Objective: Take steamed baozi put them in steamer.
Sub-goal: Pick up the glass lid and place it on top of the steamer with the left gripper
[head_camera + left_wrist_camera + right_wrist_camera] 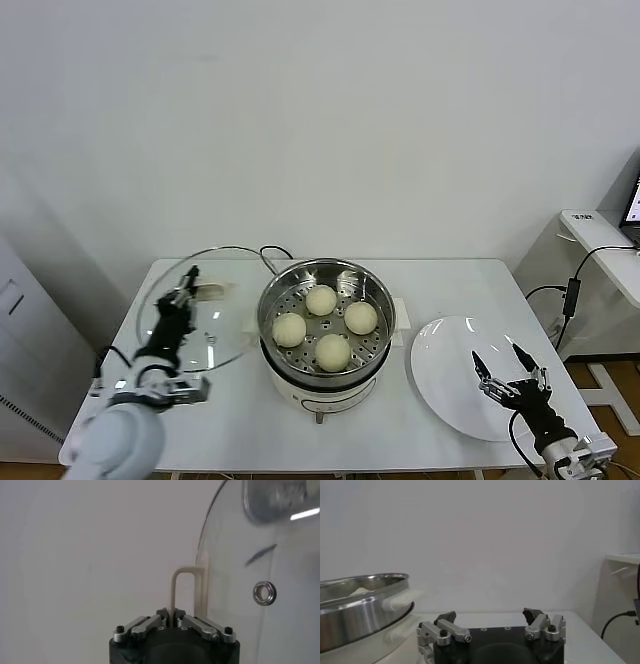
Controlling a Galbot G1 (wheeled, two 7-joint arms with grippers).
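Landmark: steamer, centre of table.

- Top of steamer open; four steamed baozi sit spaced apart on the tray, wide gaps between them.
- Left of steamer: glass lid held tilted above the table by left gripper, clamped on the lid's handle; blocks that side.
- Right of steamer: white plate lies flat and bare; right gripper hovers over its near right edge, fingers spread.
- In front of steamer: bare table strip.
- Behind steamer: black cord near the rim.
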